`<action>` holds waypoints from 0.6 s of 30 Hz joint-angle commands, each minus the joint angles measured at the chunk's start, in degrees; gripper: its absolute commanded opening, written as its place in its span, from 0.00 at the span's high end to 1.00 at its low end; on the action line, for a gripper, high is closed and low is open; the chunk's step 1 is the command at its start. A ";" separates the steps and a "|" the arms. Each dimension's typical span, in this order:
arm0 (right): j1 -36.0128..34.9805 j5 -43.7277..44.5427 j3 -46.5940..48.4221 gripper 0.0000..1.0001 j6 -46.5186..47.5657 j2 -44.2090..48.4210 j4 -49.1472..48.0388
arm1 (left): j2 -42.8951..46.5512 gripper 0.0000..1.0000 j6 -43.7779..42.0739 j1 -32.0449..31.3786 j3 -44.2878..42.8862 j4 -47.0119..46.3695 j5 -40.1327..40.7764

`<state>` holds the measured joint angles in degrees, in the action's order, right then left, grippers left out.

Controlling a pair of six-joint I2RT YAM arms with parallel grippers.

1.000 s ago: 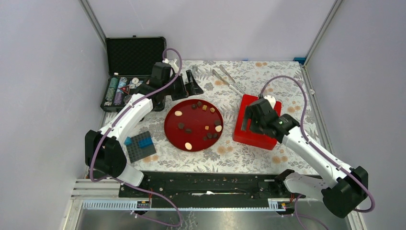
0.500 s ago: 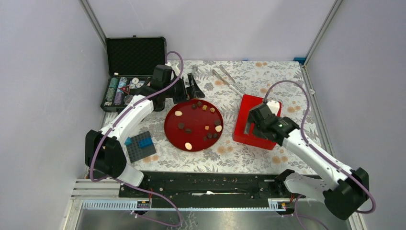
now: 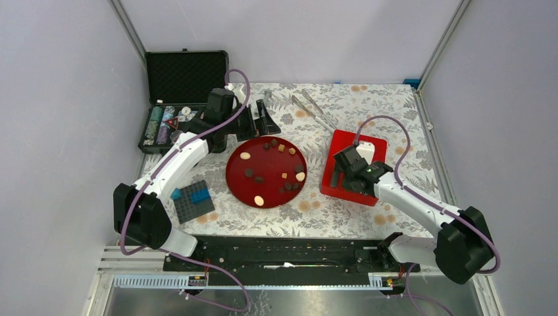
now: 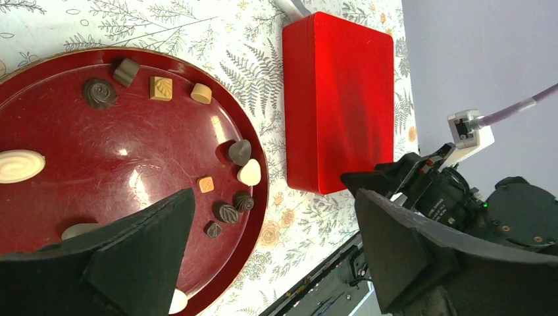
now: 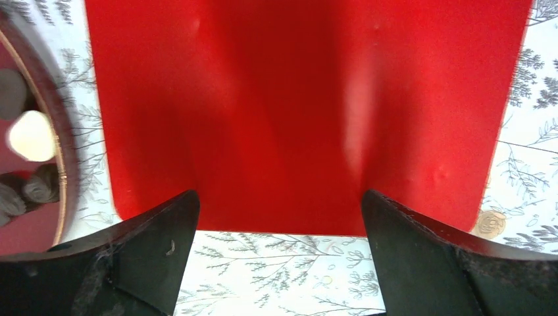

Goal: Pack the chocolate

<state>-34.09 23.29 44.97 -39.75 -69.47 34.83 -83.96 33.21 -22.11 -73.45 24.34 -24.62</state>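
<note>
Several small chocolates (image 3: 249, 173), dark brown, tan and cream, lie scattered on a round red plate (image 3: 266, 163) mid-table. They also show in the left wrist view (image 4: 99, 93), and a cream piece shows in the right wrist view (image 5: 31, 135). A closed red box (image 3: 343, 139) lies right of the plate (image 4: 99, 164). My left gripper (image 3: 261, 122) is open and empty above the plate's far rim (image 4: 273, 201). My right gripper (image 3: 341, 176) is open and empty, low over the box's near-left edge (image 5: 279, 197). The box lid (image 5: 296, 99) fills that view.
An open black case (image 3: 185, 76) with poker chips (image 3: 161, 125) stands at the back left. Metal tongs (image 3: 314, 112) lie at the back. A grey studded plate with blue bricks (image 3: 193, 199) lies near the left arm. A floral cloth (image 3: 329, 220) covers the table.
My right gripper has shifted toward the near edge of the red box, lower over it. The left arm has barely moved. The chocolates have not moved.
</note>
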 commanded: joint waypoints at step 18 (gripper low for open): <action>8.47 -2.28 33.52 0.00 17.43 -5.93 1.26 | 8.08 0.01 -3.00 0.21 -0.65 7.33 23.42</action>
<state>-25.96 24.43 76.12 -25.98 -71.07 35.24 -78.65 31.18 -22.11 -71.18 27.18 -14.70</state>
